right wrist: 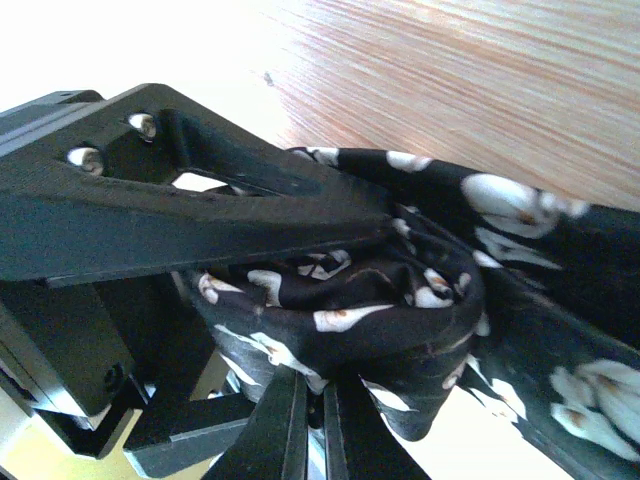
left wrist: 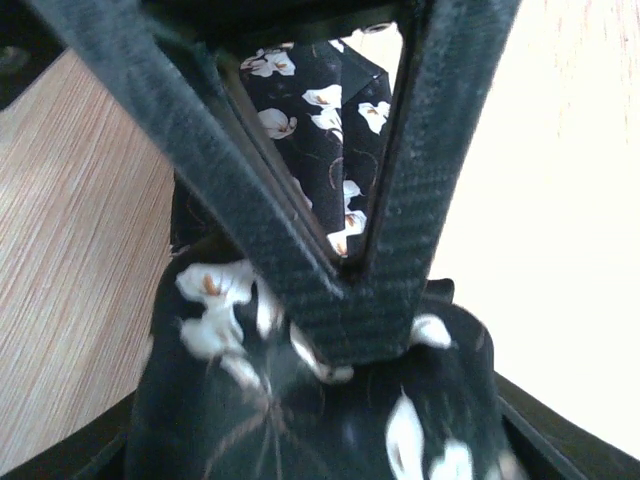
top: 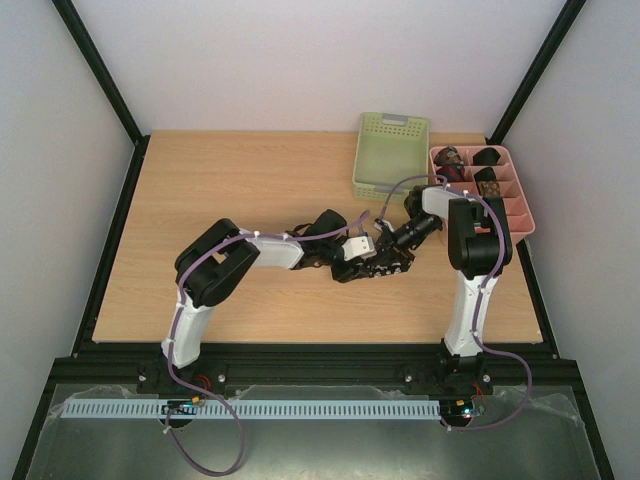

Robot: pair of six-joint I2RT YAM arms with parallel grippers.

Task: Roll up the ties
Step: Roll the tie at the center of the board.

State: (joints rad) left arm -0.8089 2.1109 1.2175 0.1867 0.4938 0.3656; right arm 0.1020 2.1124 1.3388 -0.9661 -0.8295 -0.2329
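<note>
A black tie with pale flowers (top: 372,268) lies mid-table, partly wound into a roll (right wrist: 380,310) with its tail (right wrist: 560,330) trailing away to the right. My right gripper (right wrist: 315,385) is shut, its tips pinching the fabric at the roll's lower edge. In the left wrist view its fingers (left wrist: 230,180) form a V that meets on the roll (left wrist: 230,400). My left gripper (left wrist: 320,440) stands open around the roll; one finger (right wrist: 200,215) lies along the top of the roll. Both grippers meet over the tie (top: 380,252). Rolled ties in dark red (top: 450,158), black (top: 490,155) and brown (top: 487,187) sit in the tray.
A pink compartment tray (top: 525,215) stands at the right edge of the wooden table (top: 220,190). A pale green basket (top: 390,150) is beside it at the back. Black frame posts rise at the back corners.
</note>
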